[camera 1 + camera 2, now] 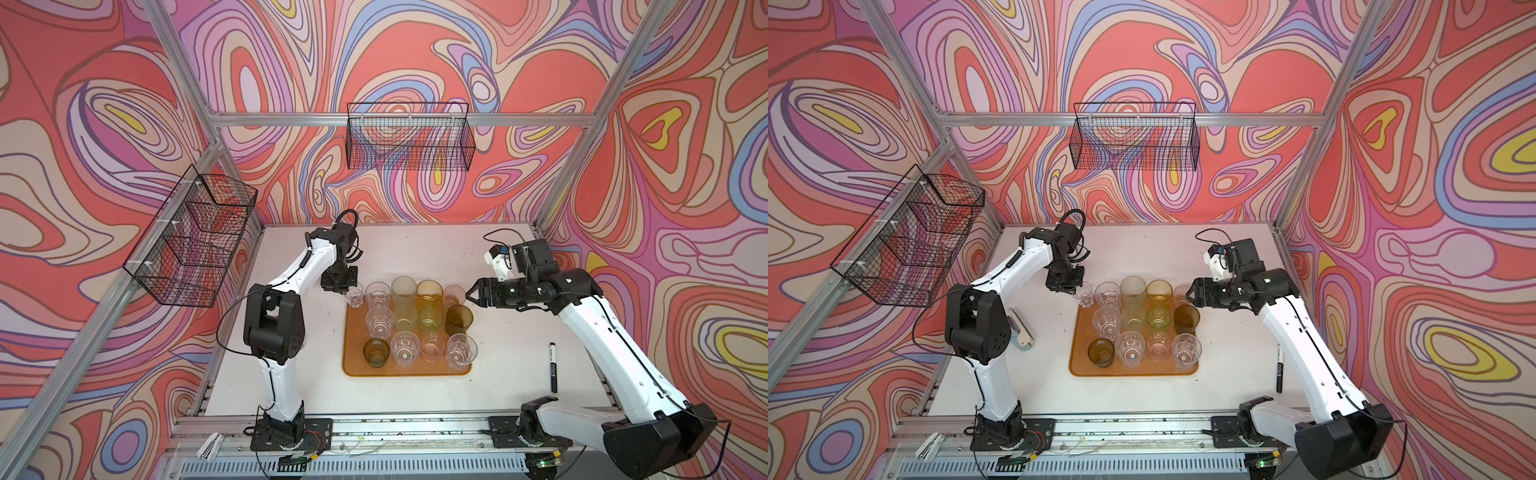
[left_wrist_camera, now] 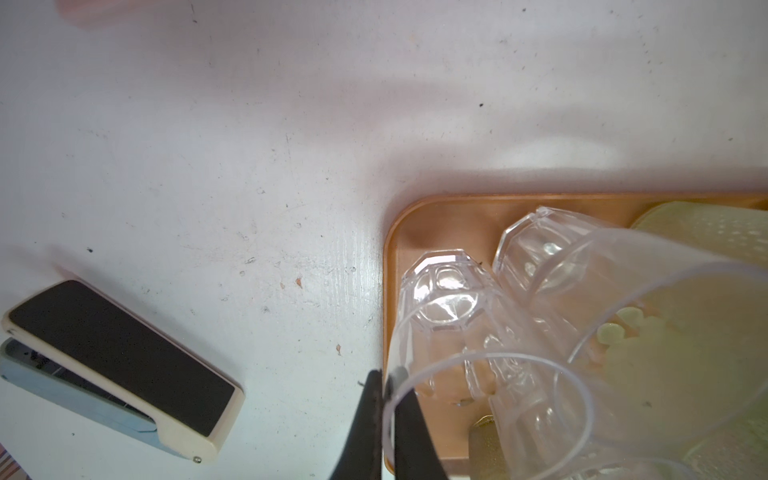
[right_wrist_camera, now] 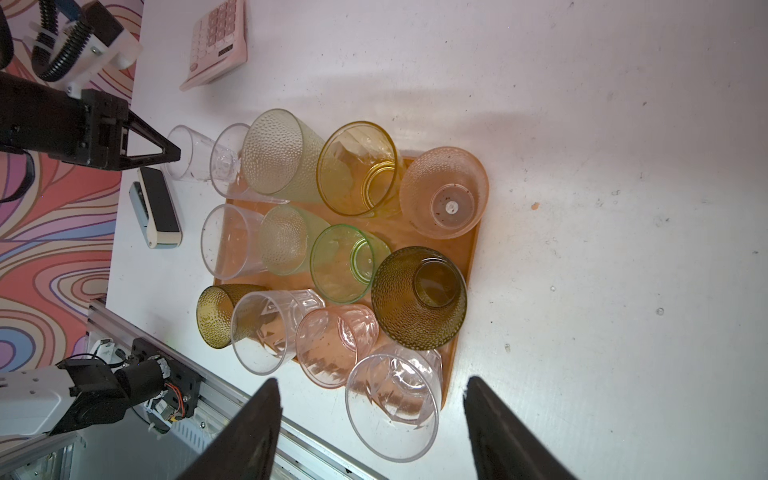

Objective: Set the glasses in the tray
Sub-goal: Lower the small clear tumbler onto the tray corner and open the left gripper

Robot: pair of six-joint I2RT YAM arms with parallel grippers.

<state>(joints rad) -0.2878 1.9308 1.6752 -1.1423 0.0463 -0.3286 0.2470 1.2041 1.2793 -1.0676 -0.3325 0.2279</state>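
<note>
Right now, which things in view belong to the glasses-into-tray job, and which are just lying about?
Job: glasses; tray; left gripper, shut on small clear glass; right gripper, open.
Lying about: marker; stapler; calculator; wire baskets.

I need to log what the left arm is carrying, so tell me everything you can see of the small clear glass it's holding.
The small clear glass is a see-through faceted tumbler with a thick base, plastic or glass by its look, and empty. It stands roughly upright at the tray's far left corner, beside another clear faceted tumbler. The left gripper has its jaws pinched shut on the rim wall, one inside, one outside. Whether its base rests on the tray cannot be told.
</note>
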